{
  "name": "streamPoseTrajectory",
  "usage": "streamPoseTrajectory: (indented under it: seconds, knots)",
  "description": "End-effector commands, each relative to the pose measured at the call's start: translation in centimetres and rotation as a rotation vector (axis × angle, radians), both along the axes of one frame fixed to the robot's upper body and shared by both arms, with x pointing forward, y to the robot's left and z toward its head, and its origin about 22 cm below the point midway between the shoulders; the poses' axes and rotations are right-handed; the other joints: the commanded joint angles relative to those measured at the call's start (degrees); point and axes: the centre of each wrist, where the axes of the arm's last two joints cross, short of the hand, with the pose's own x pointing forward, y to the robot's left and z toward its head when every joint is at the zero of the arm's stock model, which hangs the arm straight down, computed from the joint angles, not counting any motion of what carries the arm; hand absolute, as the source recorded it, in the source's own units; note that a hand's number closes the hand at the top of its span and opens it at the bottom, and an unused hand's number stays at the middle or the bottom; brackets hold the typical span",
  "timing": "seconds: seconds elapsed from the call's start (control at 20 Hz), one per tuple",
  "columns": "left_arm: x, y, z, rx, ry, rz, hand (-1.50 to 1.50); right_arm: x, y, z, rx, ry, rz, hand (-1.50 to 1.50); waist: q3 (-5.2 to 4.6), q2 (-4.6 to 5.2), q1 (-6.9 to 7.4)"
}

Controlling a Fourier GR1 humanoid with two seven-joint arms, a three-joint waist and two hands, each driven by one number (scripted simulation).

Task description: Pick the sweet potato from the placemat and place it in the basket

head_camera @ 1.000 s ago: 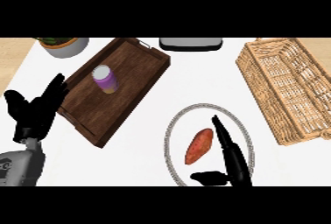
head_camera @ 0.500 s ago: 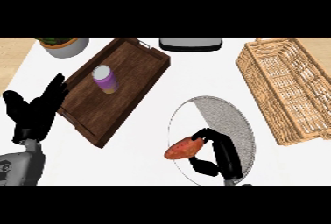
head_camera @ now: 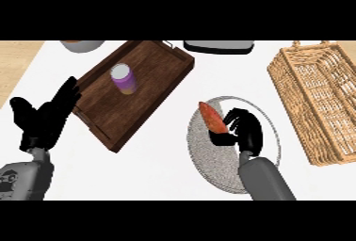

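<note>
One tray (head_camera: 156, 82) left of sweet potato (head_camera: 212, 120), basket (head_camera: 316, 101) right

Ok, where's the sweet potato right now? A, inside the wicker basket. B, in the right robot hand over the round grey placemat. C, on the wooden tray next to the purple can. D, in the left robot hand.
B: the right robot hand curls its fingers round the sweet potato over the placemat, apart from the basket.
</note>
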Motion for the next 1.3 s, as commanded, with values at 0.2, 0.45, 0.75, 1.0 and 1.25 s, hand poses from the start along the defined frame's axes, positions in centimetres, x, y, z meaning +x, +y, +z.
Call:
streamPoseTrajectory:
  seconds: [0.2,0.45,0.75,1.0,1.25]
  knots:
    - [1.5,-2.3,1.3,0.007,-0.027,-0.087,0.00,8.2,2.9,6.6,-0.025,0.131,-0.333,1.50,0.22,0.79,4.19]
    - [2.2,-2.8,1.7,-0.002,-0.021,-0.092,0.00,11.6,6.0,13.3,0.023,-0.130,-0.422,1.50,0.37,0.75,4.59]
    - [2.4,-3.5,1.0,-0.003,-0.022,-0.084,0.00,13.6,8.8,18.7,-0.054,-0.375,-0.468,1.50,0.08,0.77,3.96]
    - [1.8,-2.5,0.2,0.011,0.003,-0.058,0.00,15.2,8.8,21.7,-0.128,-0.378,-0.594,1.50,0.13,0.17,2.54]
    - [2.0,-1.7,0.5,-0.001,0.006,-0.021,0.00,16.3,8.4,25.2,-0.211,-0.374,-0.671,1.50,0.18,0.09,1.55]
